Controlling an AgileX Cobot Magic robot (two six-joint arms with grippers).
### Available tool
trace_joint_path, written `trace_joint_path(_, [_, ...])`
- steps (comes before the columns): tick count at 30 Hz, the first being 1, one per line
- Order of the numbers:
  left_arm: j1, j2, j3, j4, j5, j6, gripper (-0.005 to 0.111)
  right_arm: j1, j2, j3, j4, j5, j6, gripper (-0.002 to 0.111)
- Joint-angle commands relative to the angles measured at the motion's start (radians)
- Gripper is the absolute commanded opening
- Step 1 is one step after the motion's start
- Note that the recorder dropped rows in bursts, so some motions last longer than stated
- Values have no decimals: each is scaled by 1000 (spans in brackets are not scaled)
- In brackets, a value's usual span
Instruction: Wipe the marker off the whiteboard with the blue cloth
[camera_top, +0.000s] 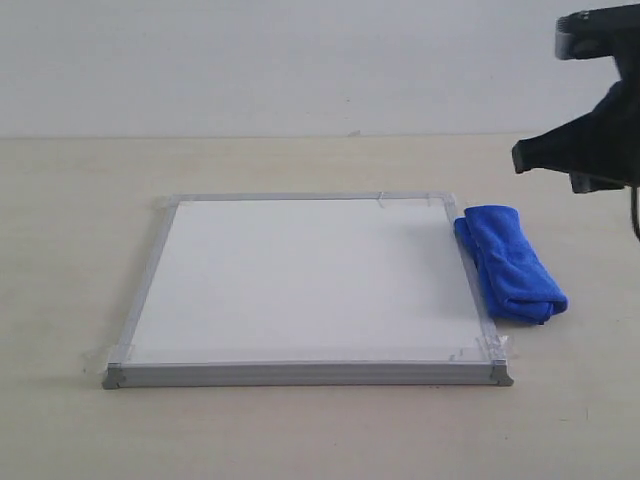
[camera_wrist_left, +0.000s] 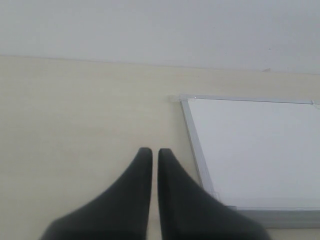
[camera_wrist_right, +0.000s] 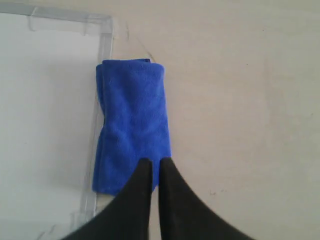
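We're looking at what reads as a robotics lab bench: a bare pale table (camera_top: 60, 430) against a blank white wall (camera_top: 300, 60), a whiteboard (camera_top: 300, 280) taped down at its corners, and a black robot arm (camera_top: 600, 130) hanging over one side.

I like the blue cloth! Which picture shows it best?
The right wrist view: the blue cloth lies large, seen from above, against the whiteboard. The exterior view shows it smaller. The left wrist view misses it.
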Motion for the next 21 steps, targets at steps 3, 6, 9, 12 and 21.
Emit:
trace_joint_path(3, [0,-3,-3,-10,-3,6,4,0,-305,176,217,-16,-103,1])
trace_joint_path(6, [0,-3,-3,-10,-3,6,4,0,-446,240,297,-33,-103,1])
trace_joint_path(9, [0,-3,-3,-10,-3,6,4,0,-570,288,349,-9,-103,1])
trace_joint_path(12, [0,-3,-3,-10,-3,6,4,0,-680,319,351,75,-103,1])
trace_joint_path(21, [0,-3,-3,-10,-3,6,4,0,-873,325,352,170,-101,1])
